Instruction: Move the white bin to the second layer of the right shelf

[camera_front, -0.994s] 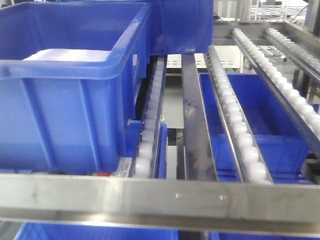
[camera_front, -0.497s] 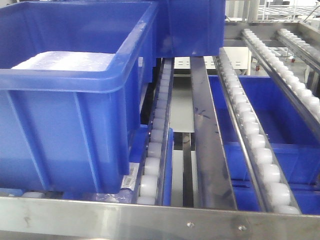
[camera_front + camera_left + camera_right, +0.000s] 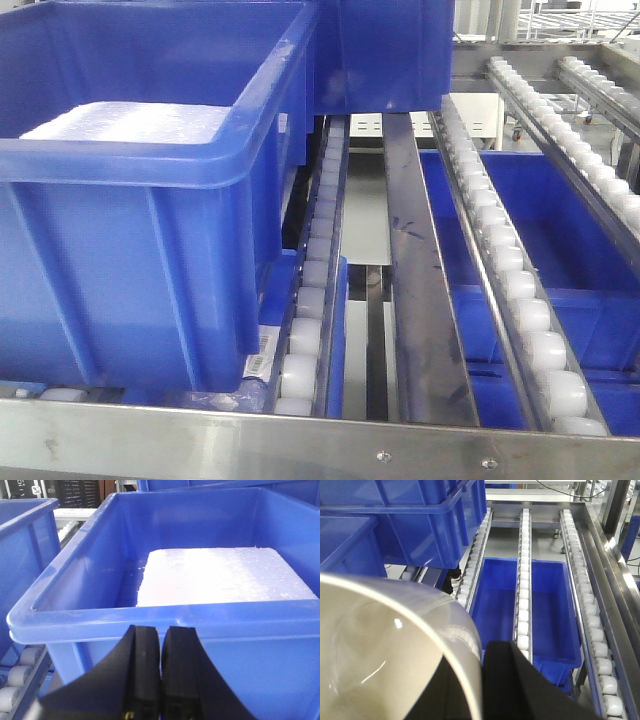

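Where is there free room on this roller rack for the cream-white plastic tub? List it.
Free: the white-roller rails between the large blue plastic crates on the left and the steel side frame on the right; only a lower blue crate lies beneath. Crowded: the left lanes, filled by those crates.

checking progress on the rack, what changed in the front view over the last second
The front view closed in and rose: the riveted front bar dropped toward the bottom edge, and the blue crate on the left and the roller rails grew larger. Most of it came early. The crate holding the white foam slab did not shift on the rails.
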Controlling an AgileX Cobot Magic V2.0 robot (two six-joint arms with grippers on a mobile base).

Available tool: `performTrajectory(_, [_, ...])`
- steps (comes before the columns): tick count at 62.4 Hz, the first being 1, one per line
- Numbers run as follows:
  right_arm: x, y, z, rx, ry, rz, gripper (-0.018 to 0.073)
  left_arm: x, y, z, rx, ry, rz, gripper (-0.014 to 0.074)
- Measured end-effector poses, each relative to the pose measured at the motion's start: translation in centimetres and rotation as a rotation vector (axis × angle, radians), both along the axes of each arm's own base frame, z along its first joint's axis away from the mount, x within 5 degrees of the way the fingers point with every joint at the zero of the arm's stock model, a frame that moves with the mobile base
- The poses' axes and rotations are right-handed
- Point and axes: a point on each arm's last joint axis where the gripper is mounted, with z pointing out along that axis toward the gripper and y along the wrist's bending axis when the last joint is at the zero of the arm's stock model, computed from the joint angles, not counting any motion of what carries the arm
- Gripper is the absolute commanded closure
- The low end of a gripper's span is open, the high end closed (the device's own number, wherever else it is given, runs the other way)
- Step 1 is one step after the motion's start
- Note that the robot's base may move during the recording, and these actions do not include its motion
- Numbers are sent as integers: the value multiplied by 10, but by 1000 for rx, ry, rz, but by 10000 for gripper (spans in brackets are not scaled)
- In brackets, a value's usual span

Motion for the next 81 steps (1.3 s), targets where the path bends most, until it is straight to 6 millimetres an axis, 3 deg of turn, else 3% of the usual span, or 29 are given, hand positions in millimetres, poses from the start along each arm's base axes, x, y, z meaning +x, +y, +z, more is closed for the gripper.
performTrajectory(46, [0, 0, 0, 0, 2, 0, 503, 0, 0, 0, 0, 0, 0, 512])
performTrajectory(55, [1, 0, -6, 0, 69, -1, 503, 0, 0, 0, 0, 0, 0, 512])
performTrajectory(67, [25, 2, -18, -9, 204, -1, 503, 0, 0, 0, 0, 0, 0, 512])
performTrajectory(81, [72, 6, -22, -21, 356, -2, 503, 0, 0, 0, 0, 0, 0, 512])
